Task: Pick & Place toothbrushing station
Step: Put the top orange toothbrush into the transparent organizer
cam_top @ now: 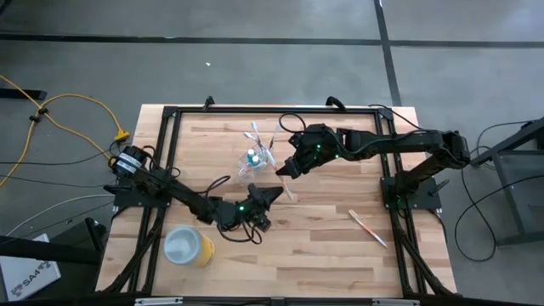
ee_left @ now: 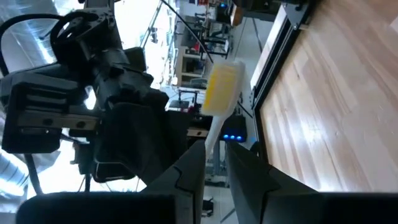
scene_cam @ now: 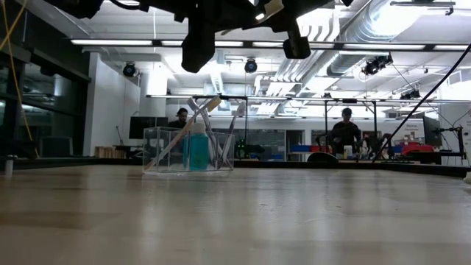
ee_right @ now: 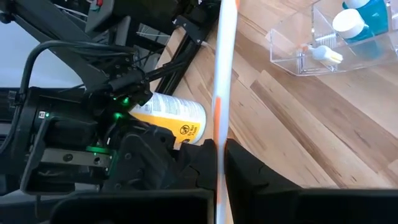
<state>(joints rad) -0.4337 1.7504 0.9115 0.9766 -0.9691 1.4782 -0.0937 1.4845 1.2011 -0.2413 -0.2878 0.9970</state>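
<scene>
Both fingers pinch a light, slippery toothbrush mid-handle — right gripper [ee_right: 219,152] only — probably above the tabletop [cam_top: 323,255].

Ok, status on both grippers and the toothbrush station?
Left gripper jaws part open at yellow-bristled toothbrush. Right gripper shut on white-orange toothbrush. Clear cup stocked. Nothing blocking.

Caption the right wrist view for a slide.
Right gripper shut on a white toothbrush, above the table near the clear cup and yellow cup.
</scene>
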